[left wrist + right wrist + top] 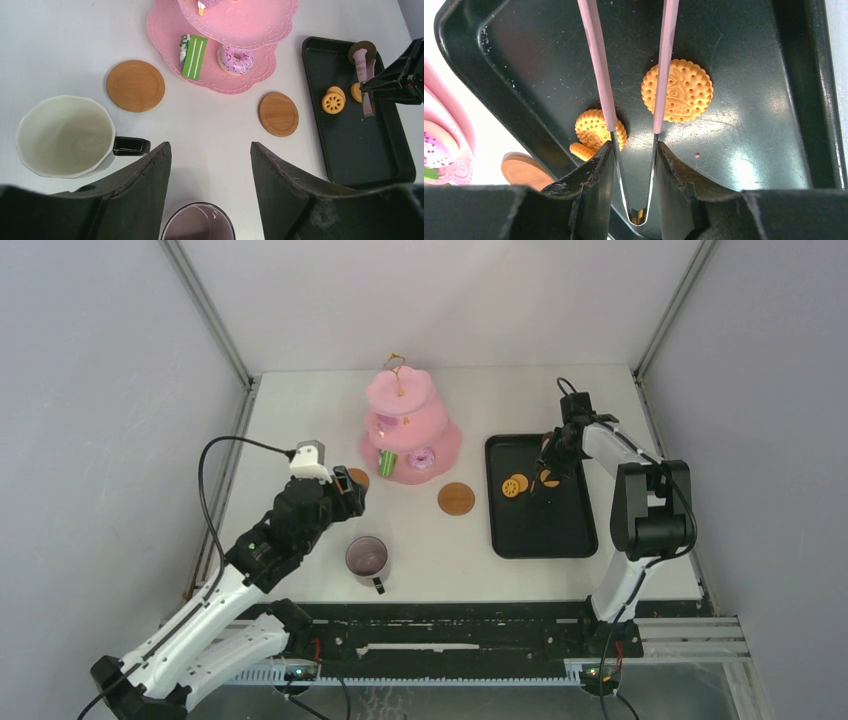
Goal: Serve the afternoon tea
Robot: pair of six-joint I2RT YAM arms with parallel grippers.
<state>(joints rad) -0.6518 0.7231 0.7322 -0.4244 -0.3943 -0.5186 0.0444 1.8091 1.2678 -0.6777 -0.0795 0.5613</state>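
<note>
left hand: my left gripper (210,170) is spread wide with nothing between the fingers, hanging over bare table (220,145) between the two mugs.
nearest mug: the dark mug (367,558) stands upright near the front edge, on no coaster. My left wrist view cuts it to a rim at the bottom.
hidden mug: the pale-lined mug (65,136) is upright with a black handle. Only the left wrist view shows it, since my arm covers it from above.
coasters: the left coaster (135,85) and right coaster (278,114) lie flat and bare in front of the stand. From above, my fingers half hide the left one.
right hand: my right gripper (634,170) is closed narrow on the tongs (596,65), pinching them near the bend over the black tray (774,150).
biscuits: one tong arm crosses the big biscuit (677,90) and the other crosses the small biscuit (600,129). Only the right wrist view shows this close up. The tong tips run out of frame, so there's probably no contact, but I can't tell.
stand: the cake stand (408,425) is upright towards the back. The green slice (193,49) and pink doughnut (235,59) sit side by side on its bottom tier. Only the top view shows all three tiers and the gold handle.
room: a bare strip of table runs between the right coaster and the tray. The tray's near half is bare, and it lies near the table's right edge.
</note>
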